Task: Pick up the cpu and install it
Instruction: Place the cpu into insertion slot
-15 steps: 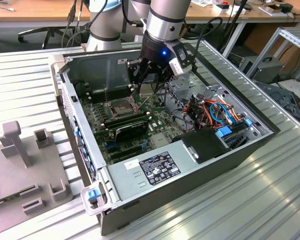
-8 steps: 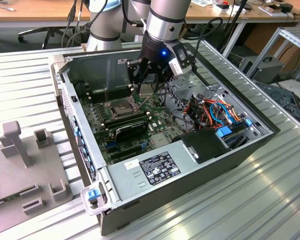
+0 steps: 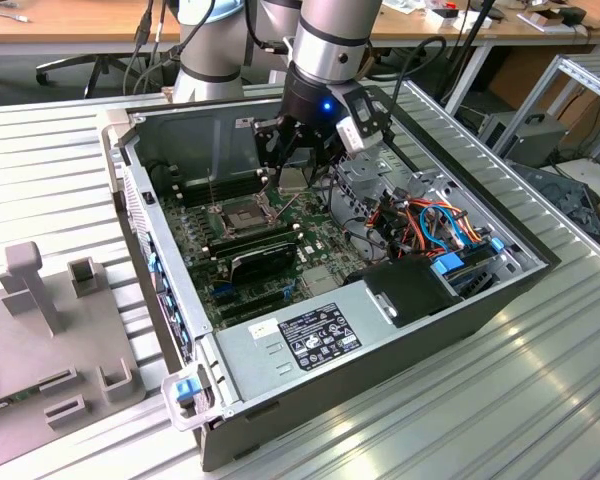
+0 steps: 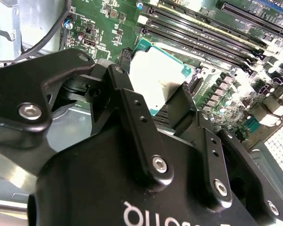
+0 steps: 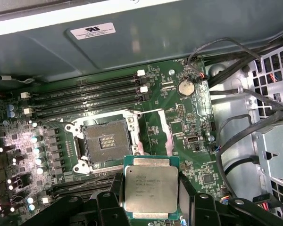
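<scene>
Hand (image 5: 151, 193) pinching cpu (image 5: 151, 186) by opposite edges, lid up, held flat, near socket (image 5: 106, 141)

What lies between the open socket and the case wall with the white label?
Four long black memory slots lie side by side between the socket and the case wall, in the first wrist view. The gripper holds the cpu.

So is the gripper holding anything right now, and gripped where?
Yes: the black gripper holds the small flat square silver-grey cpu, fingers clamped on two opposite edges, beside the empty dark square socket.
</scene>
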{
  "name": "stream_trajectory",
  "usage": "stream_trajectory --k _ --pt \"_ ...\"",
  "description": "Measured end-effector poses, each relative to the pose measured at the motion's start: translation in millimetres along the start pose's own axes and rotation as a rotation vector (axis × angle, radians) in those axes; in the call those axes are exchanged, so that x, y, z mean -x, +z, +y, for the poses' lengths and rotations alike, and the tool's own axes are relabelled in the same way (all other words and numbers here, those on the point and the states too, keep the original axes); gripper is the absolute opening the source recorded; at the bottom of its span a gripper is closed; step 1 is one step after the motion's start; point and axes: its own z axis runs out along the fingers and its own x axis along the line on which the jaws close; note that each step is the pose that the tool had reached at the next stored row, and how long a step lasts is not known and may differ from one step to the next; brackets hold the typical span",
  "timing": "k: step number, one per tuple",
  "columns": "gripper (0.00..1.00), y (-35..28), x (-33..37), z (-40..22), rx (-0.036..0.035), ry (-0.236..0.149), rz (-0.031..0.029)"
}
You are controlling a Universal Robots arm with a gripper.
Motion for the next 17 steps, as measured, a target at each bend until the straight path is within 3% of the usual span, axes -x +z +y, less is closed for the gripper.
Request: stream_trajectory --k 2,5,17 --pt "0.55 0.1 0.0 0.0 0.0001 0.004 0.0000" --pt "0.55 1.2 0.0 0.0 0.0010 0.065 -0.0009" --pt "0.55 1.7 0.0 0.0 0.0013 0.087 -0.0013"
